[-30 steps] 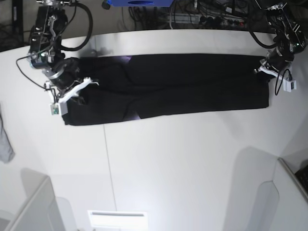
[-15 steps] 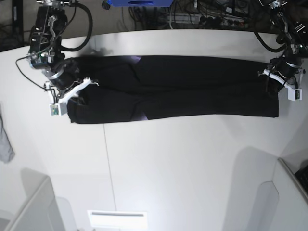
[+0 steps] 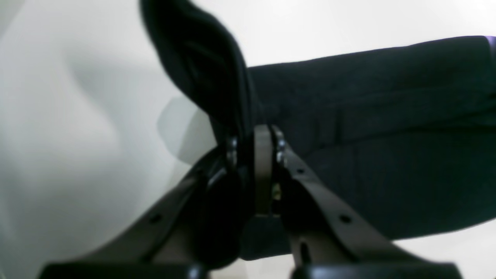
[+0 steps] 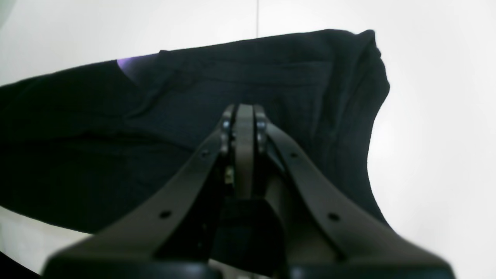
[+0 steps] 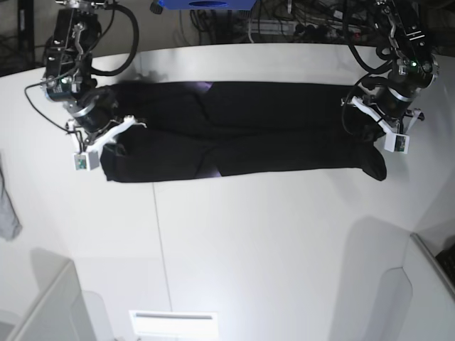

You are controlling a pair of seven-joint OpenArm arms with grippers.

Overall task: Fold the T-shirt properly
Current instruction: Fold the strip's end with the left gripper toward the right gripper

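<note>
The black T-shirt (image 5: 242,131) lies as a long, narrow band across the far part of the white table (image 5: 249,234). A small purple patch (image 4: 130,66) shows on it. My left gripper (image 5: 364,119) is at the band's right end, shut on a fold of the T-shirt (image 3: 201,69) that stands up above the fingertips (image 3: 231,149). That end (image 5: 373,167) is bunched. My right gripper (image 5: 106,136) hovers well above the band's left end. It is shut in the right wrist view (image 4: 244,116) with the T-shirt (image 4: 294,77) spread behind it. No cloth shows between its jaws.
A small grey cloth scrap (image 5: 8,206) hangs at the left edge. Cables and a blue box (image 5: 206,3) sit behind the table's far edge. Pale panels stand at the lower left (image 5: 50,305) and lower right (image 5: 419,284) corners.
My left gripper first pulled the shirt's right end outward, then moved back toward the centre with it, so the band is shorter and bunched there. The right arm stayed still.
</note>
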